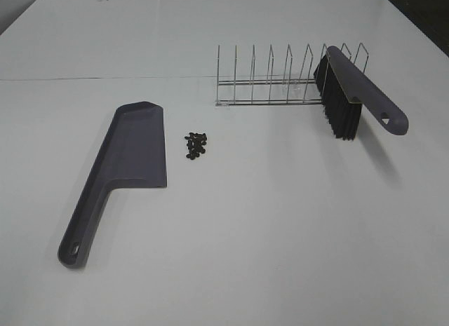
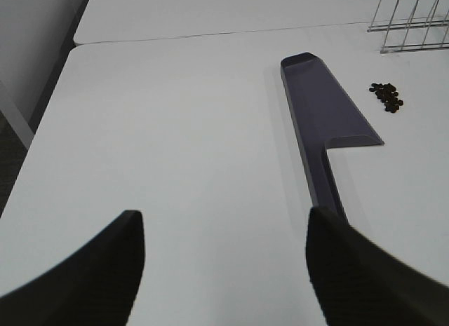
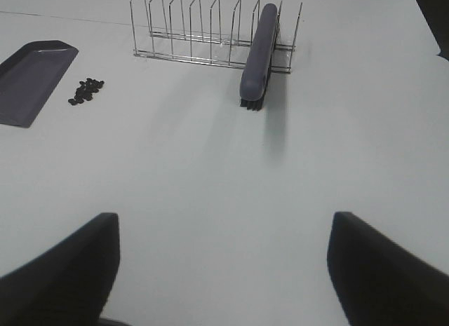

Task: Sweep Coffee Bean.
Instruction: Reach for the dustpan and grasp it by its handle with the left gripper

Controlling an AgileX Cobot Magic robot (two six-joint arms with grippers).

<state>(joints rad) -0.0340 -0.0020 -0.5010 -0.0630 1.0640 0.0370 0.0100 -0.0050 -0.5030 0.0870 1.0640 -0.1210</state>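
1. Left gripper (image 2: 223, 231): its jaws are standing wide apart and are gripping nothing. It is hanging above bare surface (image 1: 280, 235), on the side toward the left edge. The dark inner faces of both fingers (image 2: 105, 270) are showing in the left wrist view.
2. Right gripper (image 3: 224, 231): its jaws are standing wide apart and are gripping nothing. It is hanging over the bare surface on the side toward the right edge.
3. Dustpan (image 1: 130, 147), grey-purple plastic: it is lying flat on the left half of the surface. Its handle is pointing toward the edge nearest the arms and its tray toward the far edge. It is lying nearer to the left gripper than to the right one.
4. Coffee beans (image 1: 196, 145), small and dark: they are sitting in one tight cluster on the surface, just beside the dustpan's tray on the side facing the right edge. They are not touching the dustpan and are sitting well apart from both grippers.
5. Wire rack (image 1: 259, 77), chrome: it is standing toward the far edge, beyond the beans.
6. Brush (image 1: 351, 87), grey-purple back with black bristles: it is resting in the rack's end nearest the right edge, bristles down, with its handle sticking out toward the right edge.
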